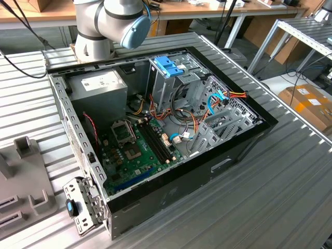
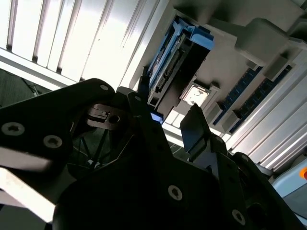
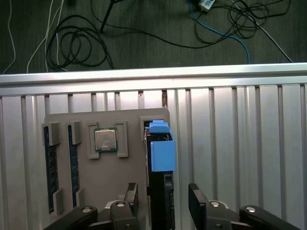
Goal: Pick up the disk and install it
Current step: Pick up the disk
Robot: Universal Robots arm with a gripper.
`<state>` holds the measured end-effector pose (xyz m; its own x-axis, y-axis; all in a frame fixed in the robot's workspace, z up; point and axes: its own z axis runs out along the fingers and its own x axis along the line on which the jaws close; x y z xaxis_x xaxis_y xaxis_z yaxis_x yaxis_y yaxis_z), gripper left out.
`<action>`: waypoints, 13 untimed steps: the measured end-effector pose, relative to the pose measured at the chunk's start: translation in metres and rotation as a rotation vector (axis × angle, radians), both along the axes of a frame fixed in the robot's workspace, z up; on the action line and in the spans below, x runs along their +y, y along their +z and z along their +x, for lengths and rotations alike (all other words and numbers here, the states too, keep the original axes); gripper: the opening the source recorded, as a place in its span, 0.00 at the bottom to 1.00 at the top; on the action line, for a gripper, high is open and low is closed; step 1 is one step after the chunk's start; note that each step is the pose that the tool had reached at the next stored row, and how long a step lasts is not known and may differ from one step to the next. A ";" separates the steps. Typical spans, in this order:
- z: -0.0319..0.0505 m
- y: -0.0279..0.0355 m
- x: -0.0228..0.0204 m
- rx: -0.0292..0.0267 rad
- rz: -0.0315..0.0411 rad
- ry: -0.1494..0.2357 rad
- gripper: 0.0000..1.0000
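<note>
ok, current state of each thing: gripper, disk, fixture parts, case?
Black two-finger gripper: open, fingers flanking the disk, not closed on it.
Black hard disk with light-blue rails: on edge in the grey fixture plate, ungripped.
Square silver processor chip: seated in its fixture pocket.
Two blue-edged memory sticks: slotted in the fixture.
Black desktop computer case: on its side, panel off, interior exposed.

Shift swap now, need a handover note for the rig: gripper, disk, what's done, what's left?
Gripper: open, fingers either side of the disk, not gripping it.
Disk: on edge in its slot in the grey holder, outside the computer case.
Done: gripper lined up over the disk.
Left: the pick-up and the install into the open case.
</note>
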<state>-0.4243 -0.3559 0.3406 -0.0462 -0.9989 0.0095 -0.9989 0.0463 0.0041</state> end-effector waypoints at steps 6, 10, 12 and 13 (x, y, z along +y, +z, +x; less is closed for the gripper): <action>0.0000 -0.0025 0.0000 0.0003 -0.0002 0.000 0.54; 0.0000 -0.0030 0.0000 0.0002 -0.0002 0.000 0.54; 0.0000 -0.0035 0.0000 0.0004 -0.0002 0.000 0.54; 0.0000 -0.0036 0.0000 0.0003 -0.0002 0.000 0.54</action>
<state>-0.4243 -0.3559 0.3370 -0.0462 -0.9989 0.0097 -0.9989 0.0463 0.0043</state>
